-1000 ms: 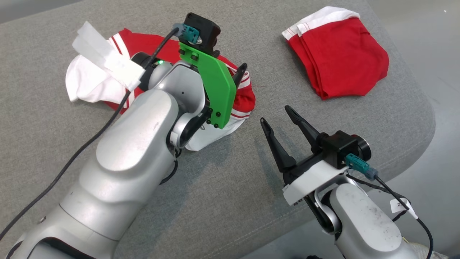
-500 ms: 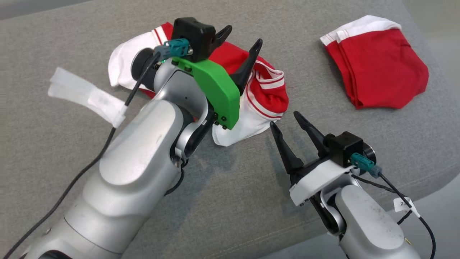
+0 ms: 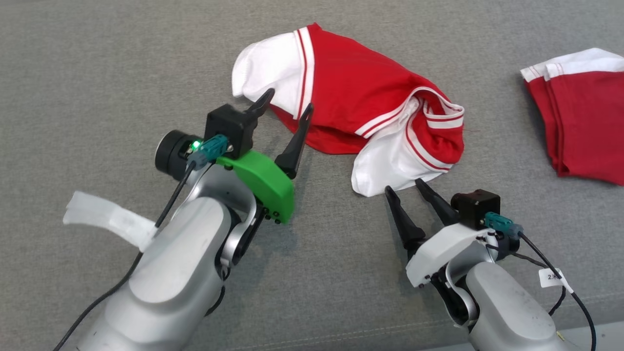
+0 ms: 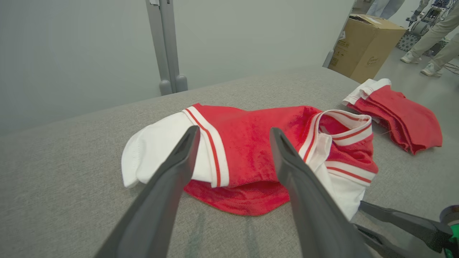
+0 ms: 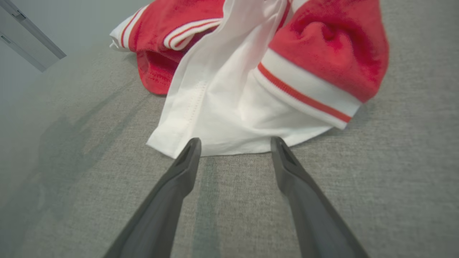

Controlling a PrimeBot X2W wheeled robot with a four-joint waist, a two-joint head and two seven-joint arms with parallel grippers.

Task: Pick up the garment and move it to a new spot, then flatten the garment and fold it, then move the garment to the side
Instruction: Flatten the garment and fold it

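Observation:
A crumpled red and white garment lies on the grey padded surface, also seen in the left wrist view and close up in the right wrist view. My left gripper is open and empty at the garment's near left edge, just above its red hem. My right gripper is open too, its tips just short of the garment's white lower corner. In the left wrist view my left gripper frames the white sleeve and red body.
A second red garment with white trim lies folded at the far right. Beyond the surface stand a grey post, a cardboard box and a person's legs. A white tape tag hangs off my left arm's cable.
The head camera has swung, shifting the whole picture rightward and down. My left arm has drawn back off the garment, uncovering it. Both grippers stay open.

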